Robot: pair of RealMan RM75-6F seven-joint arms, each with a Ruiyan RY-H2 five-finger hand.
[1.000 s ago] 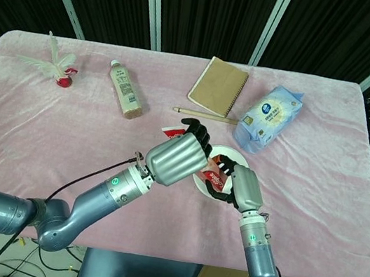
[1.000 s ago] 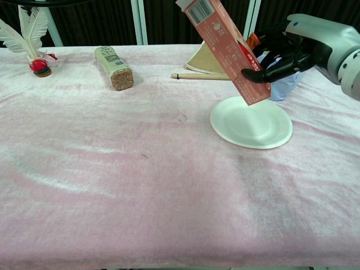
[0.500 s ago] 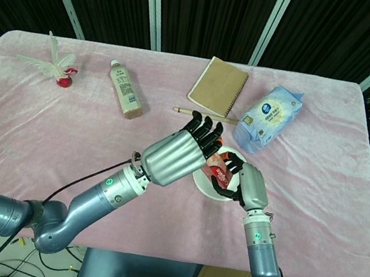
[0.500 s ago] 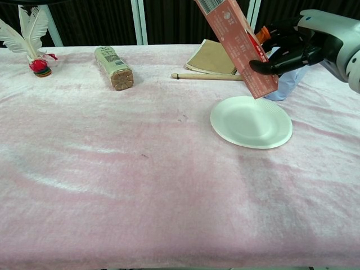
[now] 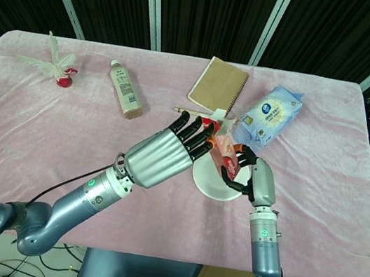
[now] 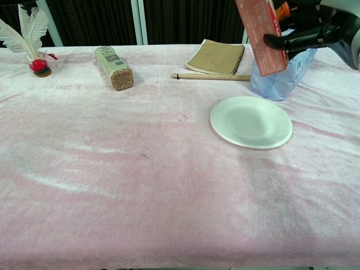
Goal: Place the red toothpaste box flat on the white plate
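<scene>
While the right arm rises from the near edge of the table, the right hand (image 5: 253, 179) is raised above the white plate (image 5: 206, 180), and its dark fingers (image 6: 292, 38) are wrapped round the lower part of the red toothpaste box (image 6: 261, 32). The box is held clear of the plate, nearly upright with a slight tilt, its upper end cut off by the top of the chest view. In the head view the box (image 5: 226, 149) is seen between the two hands, above the far rim of the plate.

The left arm is stretched diagonally from the near left corner toward the middle of the table, and the left hand (image 5: 161, 156) is held with its silver back upward. Its fingers (image 5: 193, 130) are extended and lightly spread, their dark tips close beside the upper end of the box; whether they touch it cannot be told. Nothing is seen held in that hand.

The plate lies bare on the pink cloth, right of centre. Behind it, toward the far edge, a blue-white bag (image 5: 268, 117), a brown notebook (image 5: 219, 86) and a wooden stick (image 6: 211, 76) are laid. A bottle (image 5: 125, 88) lies toward the far left, and a feathered red ornament (image 5: 57, 63) sits near the far left corner.
</scene>
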